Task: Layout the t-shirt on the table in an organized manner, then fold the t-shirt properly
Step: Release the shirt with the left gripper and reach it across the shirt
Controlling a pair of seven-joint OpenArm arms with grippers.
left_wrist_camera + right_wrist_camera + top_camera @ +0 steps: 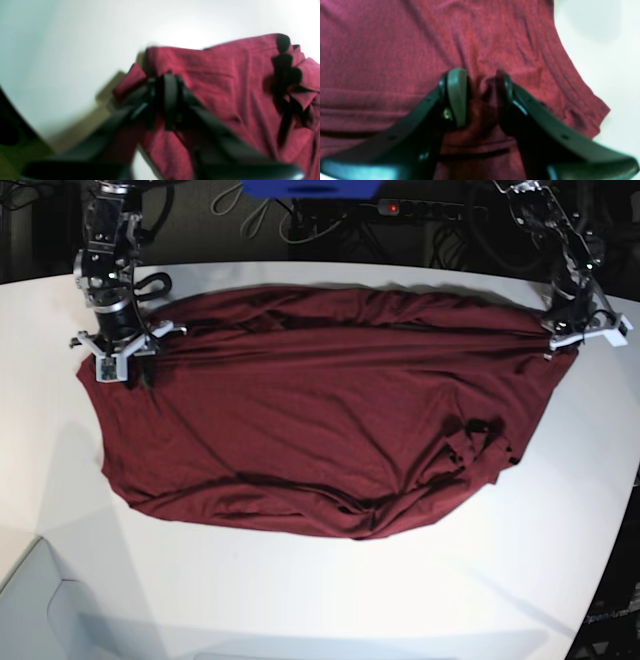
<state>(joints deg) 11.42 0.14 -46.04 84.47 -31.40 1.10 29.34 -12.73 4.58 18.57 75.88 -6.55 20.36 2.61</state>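
Note:
The dark maroon t-shirt (320,420) lies spread wide across the white table (300,600), with a bunched fold near its lower right. At the shirt's left end, my right gripper (115,355) is part open around a pinch of cloth; the right wrist view shows the fold of t-shirt (395,50) inside that gripper (480,95). My left gripper (563,335) is at the shirt's right end, where the cloth runs taut up to it. In the blurred left wrist view this gripper (165,100) hangs over a corner of the t-shirt (225,82), jaws close together; whether cloth is between them is unclear.
Cables and a power strip (400,208) lie behind the table's back edge, beside a blue object (310,188). The table's curved edge (612,580) runs down the right. Bare white tabletop (75,50) borders the shirt, with dark floor (10,125) beyond the edge.

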